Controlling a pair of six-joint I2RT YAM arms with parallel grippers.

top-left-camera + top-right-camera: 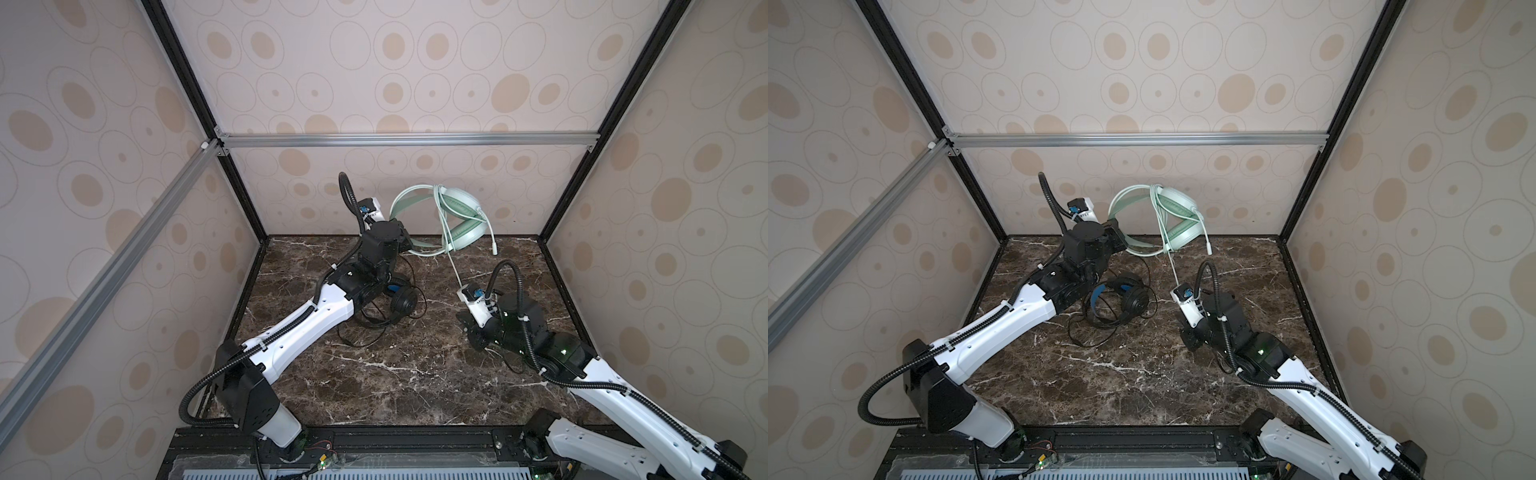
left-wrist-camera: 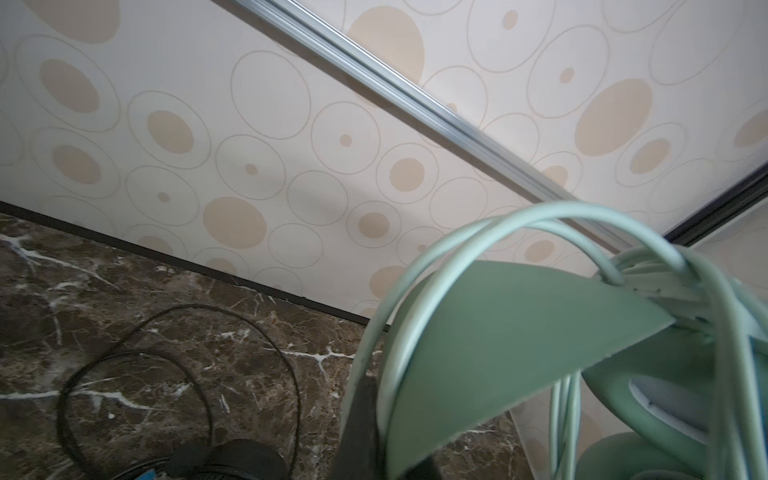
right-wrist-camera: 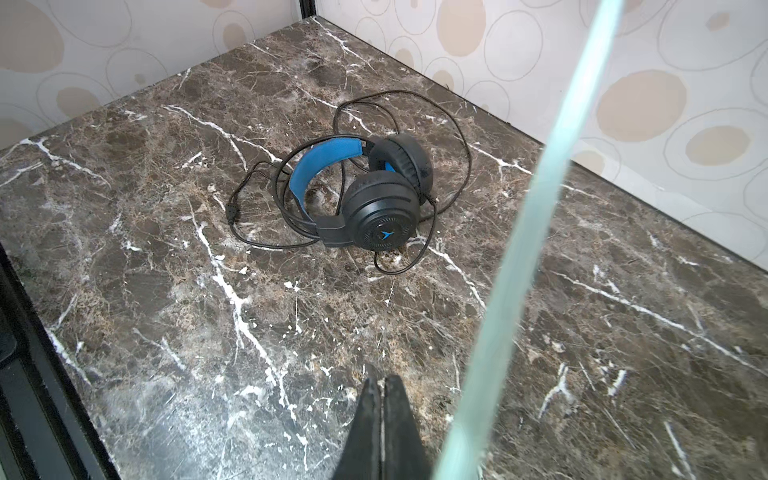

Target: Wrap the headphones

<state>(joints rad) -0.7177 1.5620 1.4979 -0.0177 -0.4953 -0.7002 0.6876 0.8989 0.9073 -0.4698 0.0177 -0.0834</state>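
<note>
While the left gripper [image 1: 1120,237] pinches the mint-green headset [image 1: 1177,205] at upper centre, the right gripper [image 3: 380,415], jaws pressed together beside the pale cord [image 3: 536,208], should wind under steady tension.

In a top view much of the black headset [image 1: 403,305] is covered by the left arm [image 1: 307,320]. In the left wrist view the mint-green headset [image 2: 519,332] is cut off at the edge. In the right wrist view the pale cord [image 3: 528,232] is blurred, both ends cut off by the edges.
</note>
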